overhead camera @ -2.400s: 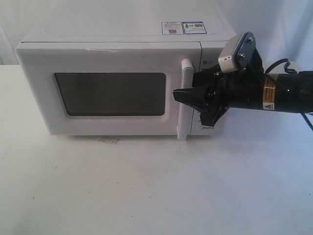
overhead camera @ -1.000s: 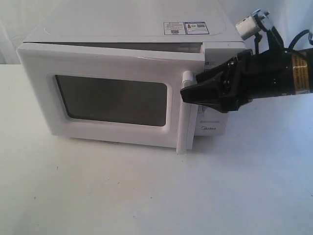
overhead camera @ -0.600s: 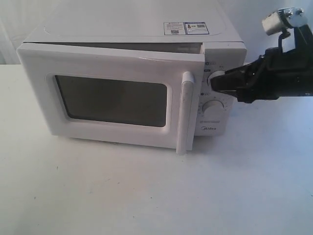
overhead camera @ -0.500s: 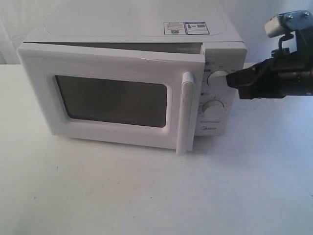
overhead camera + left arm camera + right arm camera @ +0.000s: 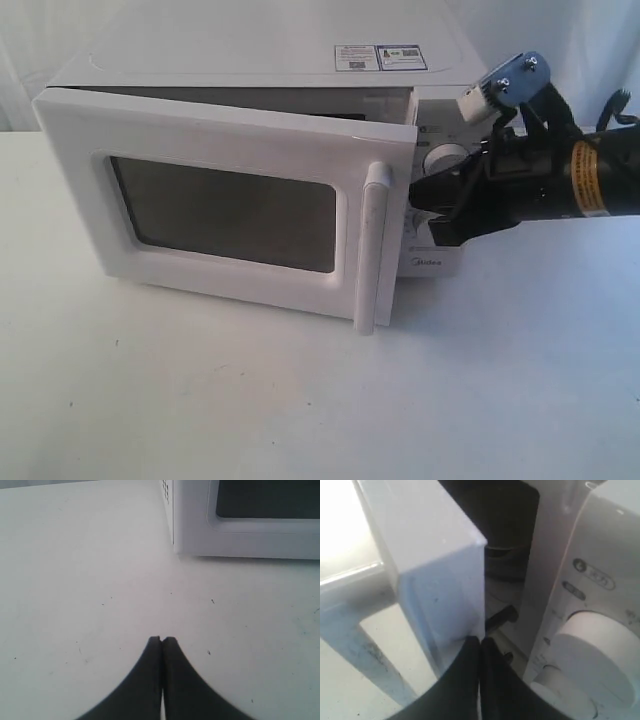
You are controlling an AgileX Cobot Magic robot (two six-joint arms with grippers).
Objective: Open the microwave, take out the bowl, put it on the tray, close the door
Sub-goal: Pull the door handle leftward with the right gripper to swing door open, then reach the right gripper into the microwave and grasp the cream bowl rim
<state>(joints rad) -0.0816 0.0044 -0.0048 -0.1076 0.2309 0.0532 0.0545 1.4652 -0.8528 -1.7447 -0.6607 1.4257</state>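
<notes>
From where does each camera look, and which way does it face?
Exterior: in front, above, facing the microwave, door ajar; right gripper shows.
Left wrist: low over the table, facing the microwave's corner; shut left gripper shows.
Right wrist: at the door gap, beside a knob; shut right gripper shows.
Shared: exterior and right wrist see the door edge.

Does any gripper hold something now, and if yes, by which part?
Nothing is held. The right gripper is shut on nothing, its tip in the gap behind the door's free edge. The left gripper is shut above the table.
</notes>
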